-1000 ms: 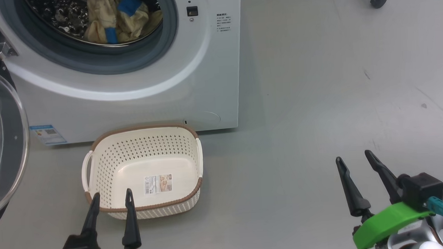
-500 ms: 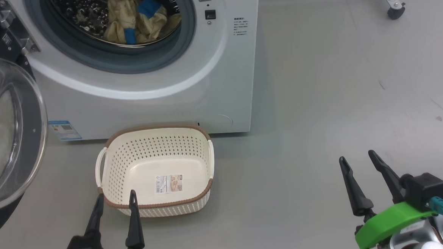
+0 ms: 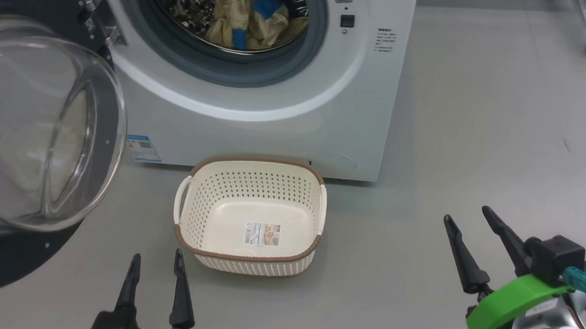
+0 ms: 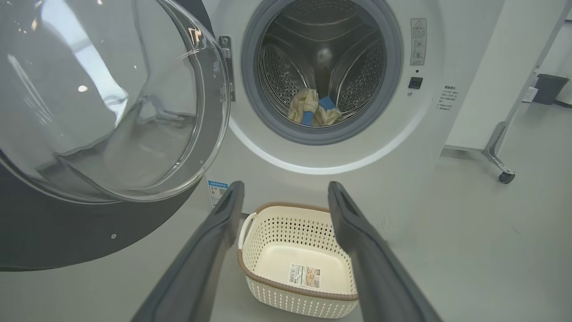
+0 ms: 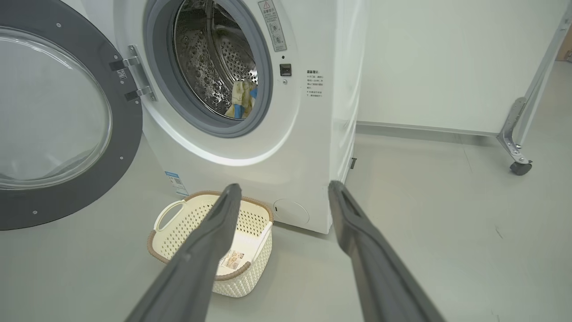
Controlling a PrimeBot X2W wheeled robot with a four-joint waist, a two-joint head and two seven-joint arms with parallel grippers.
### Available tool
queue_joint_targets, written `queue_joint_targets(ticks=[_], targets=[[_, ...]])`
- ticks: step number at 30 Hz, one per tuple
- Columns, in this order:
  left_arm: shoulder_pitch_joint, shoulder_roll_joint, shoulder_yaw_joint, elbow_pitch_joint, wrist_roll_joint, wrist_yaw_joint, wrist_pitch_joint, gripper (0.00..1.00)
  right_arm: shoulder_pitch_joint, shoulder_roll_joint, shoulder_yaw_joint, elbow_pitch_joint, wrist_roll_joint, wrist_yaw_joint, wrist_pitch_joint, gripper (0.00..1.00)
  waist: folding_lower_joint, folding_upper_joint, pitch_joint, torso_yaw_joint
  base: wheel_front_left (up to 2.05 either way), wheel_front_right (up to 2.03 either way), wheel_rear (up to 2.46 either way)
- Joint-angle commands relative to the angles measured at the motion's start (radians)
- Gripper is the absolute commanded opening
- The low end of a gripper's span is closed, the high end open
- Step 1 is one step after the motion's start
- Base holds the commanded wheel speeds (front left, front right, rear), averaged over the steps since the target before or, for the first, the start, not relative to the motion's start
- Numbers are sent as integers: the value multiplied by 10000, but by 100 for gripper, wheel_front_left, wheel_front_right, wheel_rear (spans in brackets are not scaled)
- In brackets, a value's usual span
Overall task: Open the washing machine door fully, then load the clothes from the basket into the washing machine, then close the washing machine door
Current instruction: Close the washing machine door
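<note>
1. Left gripper (image 3: 157, 255): one unit, its two dark fingers (image 3: 180, 290) spread apart with nothing between them, hanging above the floor (image 3: 471, 125).
2. One right gripper (image 3: 466, 213): two fingers likewise spread, holding nothing, well apart from the left gripper.
3. One basket (image 3: 250, 257): on the floor just ahead of the left gripper's fingertips, offset toward the right gripper. It has two white handles (image 3: 324, 210) and one label sticker (image 3: 262, 234) on its bare bottom.
4. One washing machine (image 3: 281, 130): directly beyond the basket, seen from the left gripper.
5. One washing machine door (image 3: 30, 128): swung open, ahead of the left gripper on its outer side.
6. The clothes (image 3: 245, 24): one cream-yellow heap in the drum (image 3: 189, 9), farther ahead than the basket. Two blue trim pieces (image 3: 266, 4) are counted. The number of garments cannot be told.
</note>
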Motion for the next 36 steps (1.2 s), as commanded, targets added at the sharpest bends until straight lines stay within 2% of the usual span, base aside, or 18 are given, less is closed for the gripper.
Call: queue_joint_targets(ticks=[1,7,13,27,28,29,30,31,32,36], targets=[[-368,60,383,-388,87,777,-134,100,-289,-81,223,-438,72,37,30,100,0,0,28,520,0,0,0],[-336,-35,410,-462,97,759,-138,100,-291,-81,293,-474,66,37,68,100,0,0,72,1321,0,0,0],[-292,-81,318,-451,247,680,-141,100,-318,-81,346,-464,66,37,91,100,0,0,28,1846,0,0,0],[-317,-372,583,-816,254,313,-142,100,-423,-81,406,-410,73,37,76,100,0,0,147,1984,0,0,0],[-321,-429,626,-883,179,220,-142,73,-427,-81,406,-414,70,37,81,100,0,0,160,1975,0,0,0],[-321,-429,626,-883,179,220,-142,73,-427,-81,406,-414,70,37,81,100,0,0,160,1975,0,0,0],[-322,-462,655,-934,156,144,-142,41,-432,-81,406,-417,68,37,85,100,0,0,167,1968,0,0,0],[-318,-479,671,-968,154,60,-142,16,-434,-81,406,-416,67,37,87,100,0,0,166,1962,0,0,0],[-302,-496,683,-987,124,-39,-142,0,-439,-81,407,-417,66,37,92,100,0,0,172,1950,0,0,0],[-257,-561,821,-1096,58,-390,-143,0,-450,-81,375,-434,55,37,99,100,0,0,201,1933,0,0,0]])
